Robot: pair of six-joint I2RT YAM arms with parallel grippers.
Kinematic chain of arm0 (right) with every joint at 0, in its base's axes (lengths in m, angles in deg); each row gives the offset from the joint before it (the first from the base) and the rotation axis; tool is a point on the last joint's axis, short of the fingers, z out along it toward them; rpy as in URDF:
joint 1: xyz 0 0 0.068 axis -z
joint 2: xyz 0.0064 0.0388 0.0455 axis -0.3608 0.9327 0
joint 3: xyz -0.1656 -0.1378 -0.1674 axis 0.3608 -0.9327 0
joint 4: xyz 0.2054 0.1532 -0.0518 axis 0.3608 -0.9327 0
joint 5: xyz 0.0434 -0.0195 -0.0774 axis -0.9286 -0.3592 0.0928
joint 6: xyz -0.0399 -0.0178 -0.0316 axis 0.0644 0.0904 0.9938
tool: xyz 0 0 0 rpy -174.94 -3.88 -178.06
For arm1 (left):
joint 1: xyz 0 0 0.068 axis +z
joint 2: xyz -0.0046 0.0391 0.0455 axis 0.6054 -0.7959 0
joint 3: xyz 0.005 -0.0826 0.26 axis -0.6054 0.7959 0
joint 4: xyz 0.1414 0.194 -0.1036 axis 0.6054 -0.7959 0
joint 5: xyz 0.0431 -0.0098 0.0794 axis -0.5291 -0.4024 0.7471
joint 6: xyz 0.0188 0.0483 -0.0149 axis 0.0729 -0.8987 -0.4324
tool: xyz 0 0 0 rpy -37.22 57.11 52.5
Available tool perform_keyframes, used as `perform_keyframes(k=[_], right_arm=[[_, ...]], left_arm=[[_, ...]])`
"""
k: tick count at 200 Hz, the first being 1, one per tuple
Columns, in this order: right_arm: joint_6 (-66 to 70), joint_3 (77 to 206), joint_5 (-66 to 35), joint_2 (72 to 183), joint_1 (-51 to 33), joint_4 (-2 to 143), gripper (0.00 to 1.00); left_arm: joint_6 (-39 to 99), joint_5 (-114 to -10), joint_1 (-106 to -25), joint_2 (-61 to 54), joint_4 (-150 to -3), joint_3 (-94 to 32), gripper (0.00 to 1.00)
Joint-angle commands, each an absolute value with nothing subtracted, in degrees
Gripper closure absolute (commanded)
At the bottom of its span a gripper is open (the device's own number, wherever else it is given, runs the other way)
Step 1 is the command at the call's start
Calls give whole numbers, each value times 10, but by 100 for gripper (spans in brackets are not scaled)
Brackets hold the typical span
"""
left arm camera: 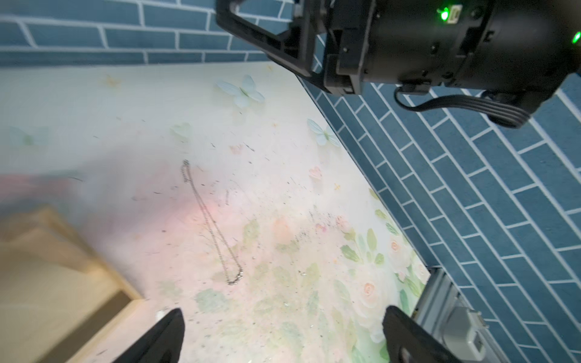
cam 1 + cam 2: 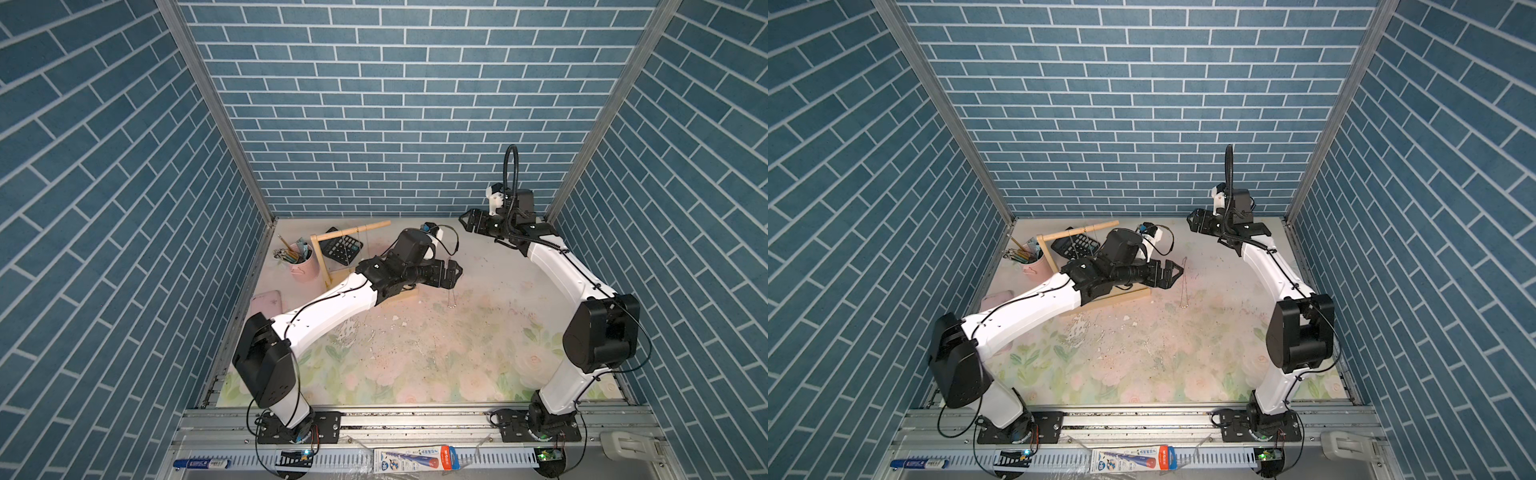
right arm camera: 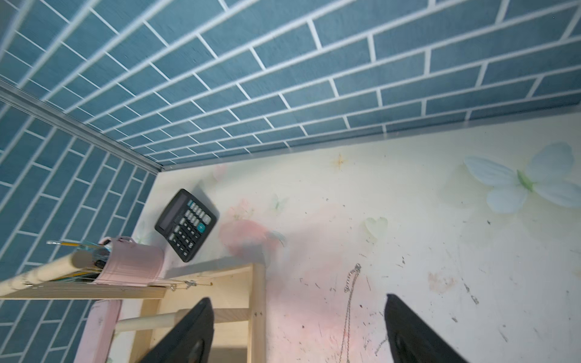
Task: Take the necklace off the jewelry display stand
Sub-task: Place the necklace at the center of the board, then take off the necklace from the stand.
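Observation:
The necklace (image 2: pixel 451 286), a thin silver chain, lies stretched out on the floral table mat, free of both grippers. It also shows in the left wrist view as the necklace (image 1: pixel 210 223) and in the right wrist view as the necklace (image 3: pixel 348 301). The pale wooden jewelry display stand (image 2: pixel 353 230) stands at the back left, its base partly hidden under my left arm. Another fine chain (image 3: pixel 176 284) hangs from its upper dowel. My left gripper (image 2: pixel 454 272) hovers open high above the table. My right gripper (image 2: pixel 464 219) is open and raised near the back wall.
A pink pencil cup (image 2: pixel 305 264) and a black calculator (image 2: pixel 343 247) sit beside and behind the stand. A flat pink object (image 2: pixel 268 301) lies by the left wall. Blue brick walls enclose the table on three sides.

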State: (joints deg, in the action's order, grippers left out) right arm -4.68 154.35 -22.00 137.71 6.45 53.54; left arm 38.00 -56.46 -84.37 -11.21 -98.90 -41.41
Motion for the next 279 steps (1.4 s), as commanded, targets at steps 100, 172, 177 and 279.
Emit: perform_keyframes(k=[100, 172, 177, 279], right_arm=[[-30, 1686, -141, 1412, -124, 486, 23], [-30, 1741, -122, 1489, -197, 473, 31], [-30, 1747, -120, 1494, -201, 472, 32], [-23, 1751, -92, 1562, -256, 576, 52]], left_arm=[[519, -715, -470, 146, -982, -196, 1], [581, -776, -412, 150, -893, -131, 1], [582, -778, -410, 147, -894, -131, 1], [596, -822, -395, 103, -835, -121, 1]])
